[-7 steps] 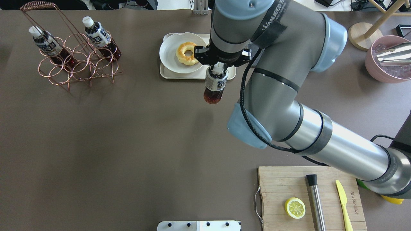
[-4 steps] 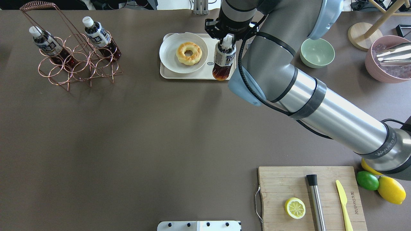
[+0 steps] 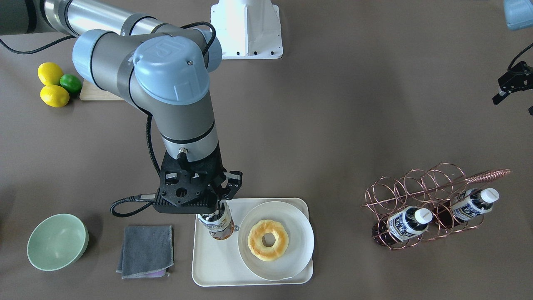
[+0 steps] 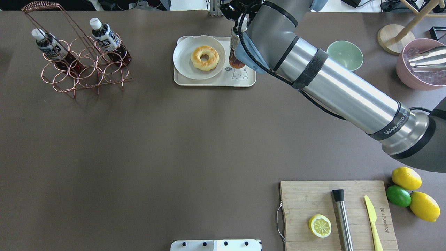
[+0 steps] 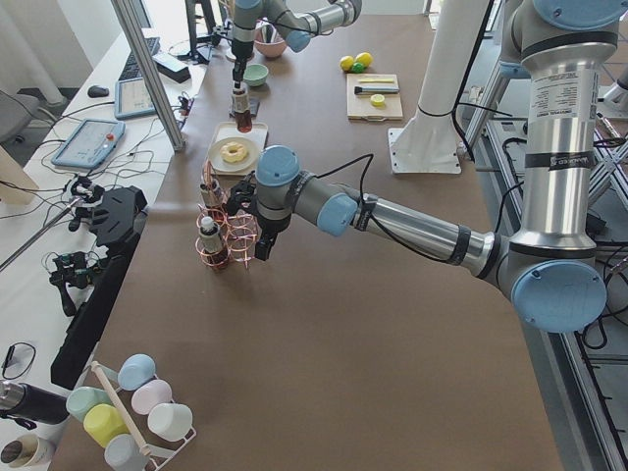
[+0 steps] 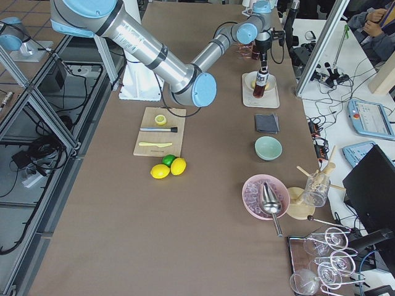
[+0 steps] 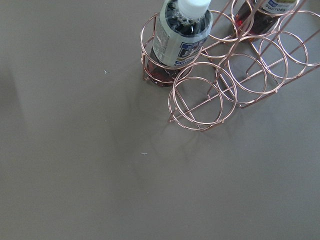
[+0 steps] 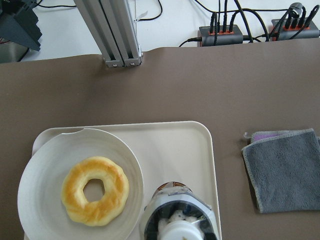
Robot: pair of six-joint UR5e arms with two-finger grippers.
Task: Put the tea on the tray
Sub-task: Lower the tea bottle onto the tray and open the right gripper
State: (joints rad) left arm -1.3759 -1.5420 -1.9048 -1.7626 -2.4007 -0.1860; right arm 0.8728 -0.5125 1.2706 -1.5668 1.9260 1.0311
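The right arm (image 3: 166,83) reaches in from the upper left, its wrist pointing straight down. The right gripper (image 3: 217,207) is clamped on the cap end of the tea bottle (image 3: 220,227), which is upright over the cream tray (image 3: 212,266), just beside the doughnut plate (image 3: 300,233). Whether its base touches is unclear. Well apart stands the copper wire rack (image 3: 420,183). The left gripper (image 3: 514,93) hangs at the right edge; its fingers are spread wide.

Upright tea (image 3: 219,225) over cream tray (image 3: 213,263)
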